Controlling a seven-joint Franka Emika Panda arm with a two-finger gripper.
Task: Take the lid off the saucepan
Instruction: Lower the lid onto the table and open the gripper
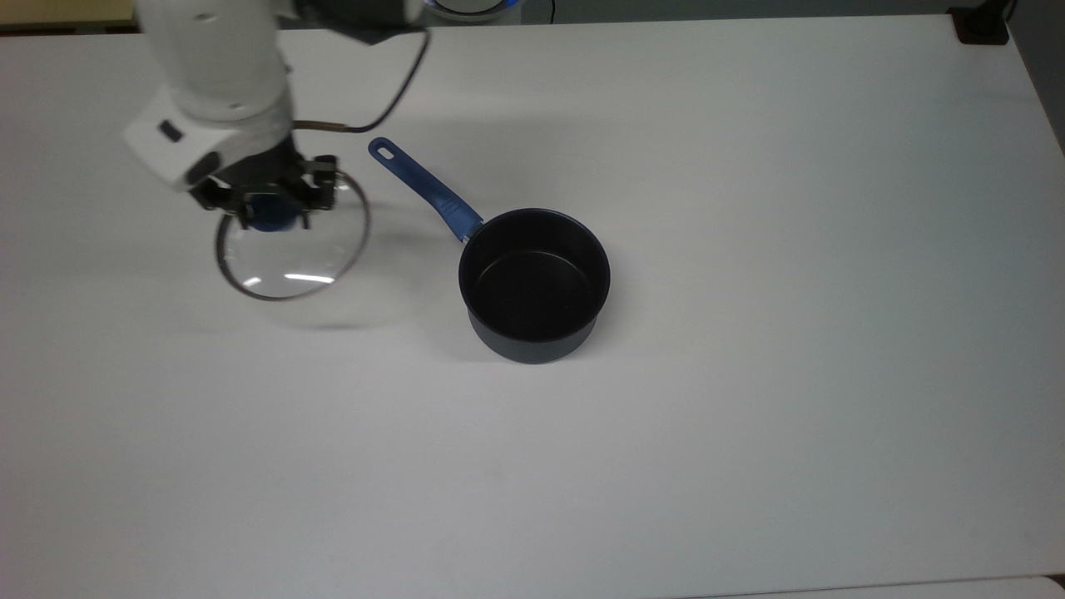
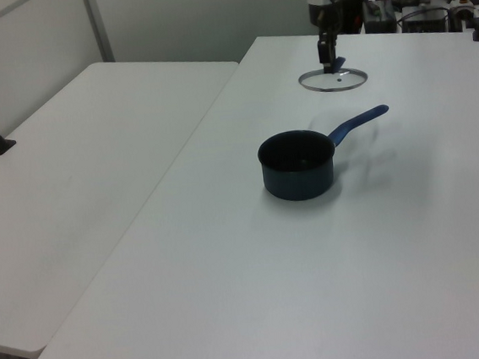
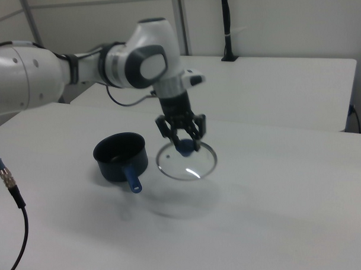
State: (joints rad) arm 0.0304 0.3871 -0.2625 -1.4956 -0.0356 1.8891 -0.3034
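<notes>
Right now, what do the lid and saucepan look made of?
Lid: clear disc, likely glass, since the table shows through it and it throws a bright glare streak; thin shiny rim looks metal; blue knob, possibly plastic, held in the claw.
Saucepan: dark matte body and black inside, likely coated metal; glossy blue handle, material unclear.

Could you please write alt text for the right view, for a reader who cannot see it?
A white robot arm's pincer is shut on the blue knob of a glass lid, held above a white table. The open dark saucepan stands at the right view's left, its blue handle pointing toward the camera.
</notes>
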